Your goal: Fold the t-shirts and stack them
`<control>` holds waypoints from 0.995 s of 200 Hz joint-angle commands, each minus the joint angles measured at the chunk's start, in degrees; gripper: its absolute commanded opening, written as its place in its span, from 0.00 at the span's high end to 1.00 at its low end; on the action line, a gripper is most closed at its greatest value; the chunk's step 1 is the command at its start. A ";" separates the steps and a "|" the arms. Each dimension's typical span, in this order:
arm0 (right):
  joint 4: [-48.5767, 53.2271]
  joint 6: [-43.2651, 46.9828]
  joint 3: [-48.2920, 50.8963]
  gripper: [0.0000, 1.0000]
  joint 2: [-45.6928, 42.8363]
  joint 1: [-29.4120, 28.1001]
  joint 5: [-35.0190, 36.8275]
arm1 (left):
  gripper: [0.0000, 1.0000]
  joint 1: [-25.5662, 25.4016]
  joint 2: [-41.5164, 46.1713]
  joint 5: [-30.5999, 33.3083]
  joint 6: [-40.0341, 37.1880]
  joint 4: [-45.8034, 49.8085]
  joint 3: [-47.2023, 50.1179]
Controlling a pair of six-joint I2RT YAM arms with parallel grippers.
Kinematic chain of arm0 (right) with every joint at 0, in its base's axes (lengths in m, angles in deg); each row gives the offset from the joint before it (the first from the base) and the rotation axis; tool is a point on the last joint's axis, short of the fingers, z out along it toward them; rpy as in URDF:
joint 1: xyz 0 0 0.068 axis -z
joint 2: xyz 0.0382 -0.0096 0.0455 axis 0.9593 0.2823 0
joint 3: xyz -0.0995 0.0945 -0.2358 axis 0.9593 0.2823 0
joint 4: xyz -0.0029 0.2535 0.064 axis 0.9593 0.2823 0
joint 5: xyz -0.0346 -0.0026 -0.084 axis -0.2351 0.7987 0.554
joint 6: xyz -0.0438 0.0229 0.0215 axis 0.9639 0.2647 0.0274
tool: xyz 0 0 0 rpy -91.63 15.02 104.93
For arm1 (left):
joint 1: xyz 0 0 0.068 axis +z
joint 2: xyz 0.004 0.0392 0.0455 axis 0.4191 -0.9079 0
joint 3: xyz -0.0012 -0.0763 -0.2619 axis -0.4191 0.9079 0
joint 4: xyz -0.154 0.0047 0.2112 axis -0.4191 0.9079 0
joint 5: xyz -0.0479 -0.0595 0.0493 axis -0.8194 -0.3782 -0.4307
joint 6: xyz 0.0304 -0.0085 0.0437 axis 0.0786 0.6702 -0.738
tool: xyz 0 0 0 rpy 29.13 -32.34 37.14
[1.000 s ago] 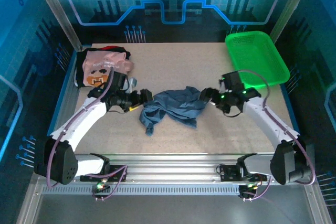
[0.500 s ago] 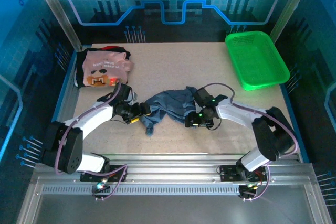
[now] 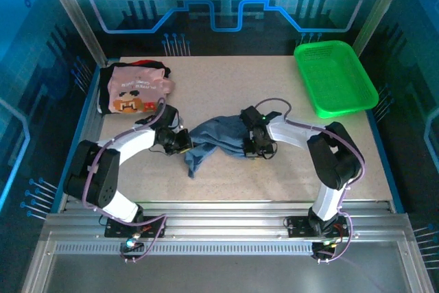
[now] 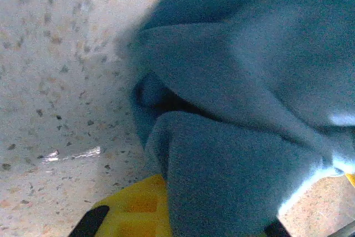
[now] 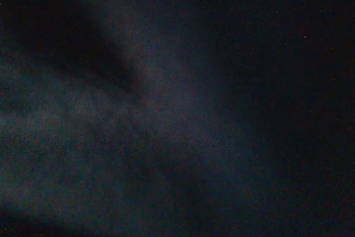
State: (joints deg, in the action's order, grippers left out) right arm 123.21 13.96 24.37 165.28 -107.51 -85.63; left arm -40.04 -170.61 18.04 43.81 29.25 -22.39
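Two robot arms meet over a dark slate-blue cloth t-shirt point(image 3: 221, 132) lying crumpled in a heap near the middle of a speckled beige tabletop point(image 3: 274, 190). The left gripper point(image 3: 185, 143) sits at the heap's left edge with its jaws pinched together on a fold. In the left wrist view, blue cloth drapes over its yellow finger pad point(image 4: 133, 210) and bare table lies just beside it. The right gripper point(image 3: 254, 145) presses into the heap's right edge, its jaws likewise clamped on the fabric. The right wrist view is dark and blurred, with cloth close against the lens. A loose tail of the blue shirt trails toward the near edge of the table.

In the far left corner, a pale pink t-shirt with a brown-orange pixel-art print point(image 3: 137, 90) lies folded on top of a black t-shirt point(image 3: 105, 97), whose edges show around it close to the table's left side. This pile is near the left arm's wrist but apart from the blue shirt. A bright green plastic mesh basket point(image 3: 335, 77) sits at the far right corner, well apart from both grippers. Bare tabletop stretches across the whole near strip in front of the heap. It also lies open behind the heap toward the back edge, and between the heap and the basket.
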 commanded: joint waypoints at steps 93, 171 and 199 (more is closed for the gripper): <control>10.82 4.96 -18.54 1.00 -25.28 18.03 -12.51 | 1.00 7.95 13.77 6.24 -13.50 19.51 -32.18; 7.29 1.28 -31.11 1.00 -29.17 40.15 -32.06 | 1.00 14.27 9.72 2.77 -13.60 16.41 -43.45; 7.57 0.32 -35.54 1.00 -29.14 47.62 -37.08 | 0.99 17.08 9.67 1.80 -10.85 15.16 -43.76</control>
State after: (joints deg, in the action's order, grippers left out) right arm 132.19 15.93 -6.67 137.41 -64.76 -114.38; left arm -25.36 -160.66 21.38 30.87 46.45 -64.14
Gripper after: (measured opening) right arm 0.048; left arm 0.074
